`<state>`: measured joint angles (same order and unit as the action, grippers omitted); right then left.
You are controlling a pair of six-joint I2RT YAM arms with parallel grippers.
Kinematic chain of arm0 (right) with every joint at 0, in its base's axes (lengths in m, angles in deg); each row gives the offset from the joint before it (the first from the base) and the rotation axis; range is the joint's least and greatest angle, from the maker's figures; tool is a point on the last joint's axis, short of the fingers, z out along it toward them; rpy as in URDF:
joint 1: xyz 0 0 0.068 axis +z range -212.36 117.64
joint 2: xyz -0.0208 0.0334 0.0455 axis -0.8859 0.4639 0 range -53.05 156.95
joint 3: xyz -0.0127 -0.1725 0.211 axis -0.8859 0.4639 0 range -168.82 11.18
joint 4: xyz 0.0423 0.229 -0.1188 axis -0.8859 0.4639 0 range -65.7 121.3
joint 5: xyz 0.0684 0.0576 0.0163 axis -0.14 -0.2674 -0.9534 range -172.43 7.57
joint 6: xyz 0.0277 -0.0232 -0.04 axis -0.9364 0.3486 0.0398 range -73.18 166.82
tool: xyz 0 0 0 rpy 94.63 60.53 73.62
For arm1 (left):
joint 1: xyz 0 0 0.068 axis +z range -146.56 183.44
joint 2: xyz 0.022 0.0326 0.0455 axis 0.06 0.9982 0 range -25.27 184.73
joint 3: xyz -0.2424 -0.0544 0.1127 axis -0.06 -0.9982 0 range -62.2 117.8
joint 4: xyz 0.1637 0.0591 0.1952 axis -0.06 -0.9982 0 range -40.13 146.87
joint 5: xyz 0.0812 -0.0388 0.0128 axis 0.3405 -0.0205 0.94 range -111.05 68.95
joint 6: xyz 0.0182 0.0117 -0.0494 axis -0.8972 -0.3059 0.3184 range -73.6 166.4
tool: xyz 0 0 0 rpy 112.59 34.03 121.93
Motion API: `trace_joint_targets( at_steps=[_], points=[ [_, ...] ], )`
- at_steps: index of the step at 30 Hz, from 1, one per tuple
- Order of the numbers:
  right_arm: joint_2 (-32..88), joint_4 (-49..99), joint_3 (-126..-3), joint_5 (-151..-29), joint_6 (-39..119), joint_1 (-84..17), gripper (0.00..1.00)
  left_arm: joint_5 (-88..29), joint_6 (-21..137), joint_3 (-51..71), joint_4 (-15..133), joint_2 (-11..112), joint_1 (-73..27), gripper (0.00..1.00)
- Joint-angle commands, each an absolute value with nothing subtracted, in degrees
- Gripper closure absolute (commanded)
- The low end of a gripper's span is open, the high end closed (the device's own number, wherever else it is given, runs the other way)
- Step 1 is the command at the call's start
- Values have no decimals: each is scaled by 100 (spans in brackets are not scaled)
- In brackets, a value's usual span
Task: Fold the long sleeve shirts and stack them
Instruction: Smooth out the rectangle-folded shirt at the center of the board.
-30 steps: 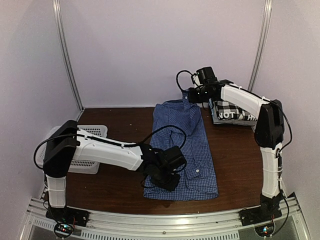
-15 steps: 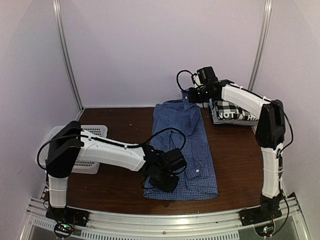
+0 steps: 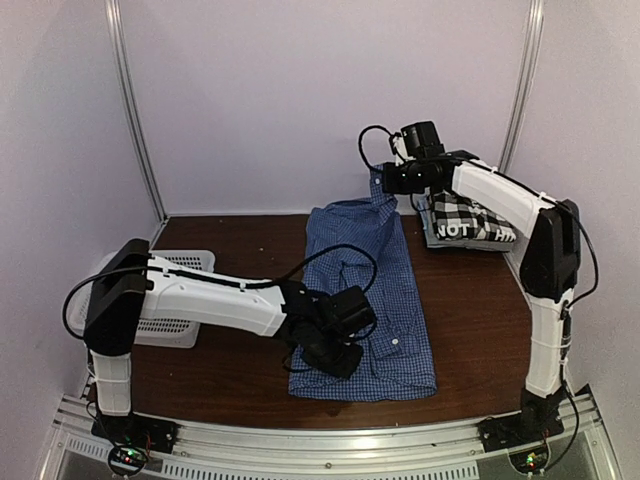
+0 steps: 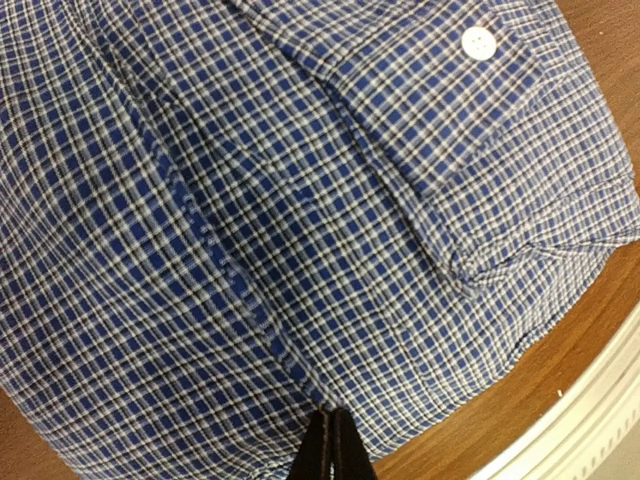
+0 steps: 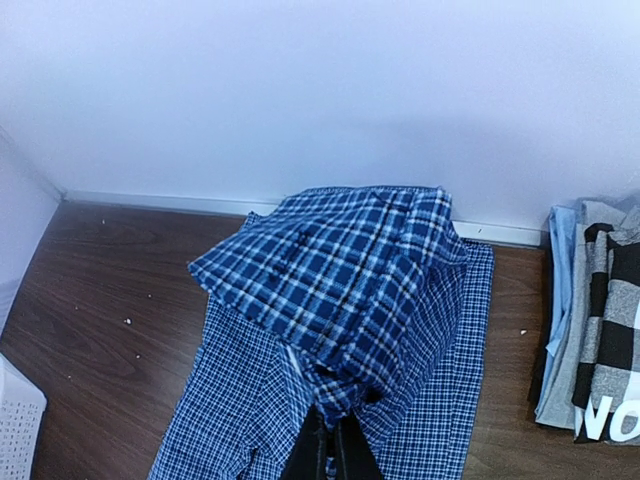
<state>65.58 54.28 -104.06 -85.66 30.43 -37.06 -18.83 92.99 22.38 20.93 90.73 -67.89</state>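
**Both hands clamped on the blue shirt, one at each end**

A blue fine-checked button-up cloth shirt (image 3: pixel 400 290) lies lengthwise down the middle of the dark brown wooden tabletop (image 3: pixel 470 310), collar end toward the back wall and hem toward the arms.

The left hand (image 3: pixel 330 362) is low over the near left corner of the shirt. Its wrist view shows the two dark fingers (image 4: pixel 334 450) pressed together with the hem edge caught between them. Above them the cloth spreads flat, with a folded cuff and its white round button (image 4: pixel 478 42) near the top right.

The right hand (image 3: pixel 382 183) reaches across from the right to the far end. Its fingers (image 5: pixel 330 448) are closed on bunched fabric there. A sleeve is lifted off the rest of the shirt into a peak that droops forward over the flat part below.

At the back right corner, well apart from the left hand, sits a folded black-and-white large-checked shirt with white lettering (image 3: pixel 465 220). It rests on top of a pale blue-grey folded cloth (image 5: pixel 555 300) and lies just beside the raised sleeve.

A white mesh plastic basket (image 3: pixel 185 262) stands at the left edge of the tabletop, partly behind the left arm.
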Motion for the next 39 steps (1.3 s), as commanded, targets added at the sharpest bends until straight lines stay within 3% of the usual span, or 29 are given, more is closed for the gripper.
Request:
trace_joint_targets(
  at_steps=[1,27,29,31,33,39],
  points=[
    [6113,5344,-10580,-8200,3131,-3701,96,-1996,9106,2422,2090,8742,-6828,100],
    [5402,5162,-9706,-7555,3231,-3732,95,-2778,8828,2403,2435,9136,-6840,100],
    [5304,5108,-9591,-7554,3224,-3732,94,-2801,8811,2407,2461,9167,-6837,93],
    [5222,5066,-9484,-7572,3216,-3732,94,-2796,8798,2432,2492,9143,-6822,74],
    [5148,5020,-9334,-7574,3204,-3739,94,-2804,8812,2434,2547,9033,-6759,65],
    [5003,4949,-8981,-7568,3191,-3737,93,-2863,8937,2130,3033,8463,-6142,62]
  ],
)
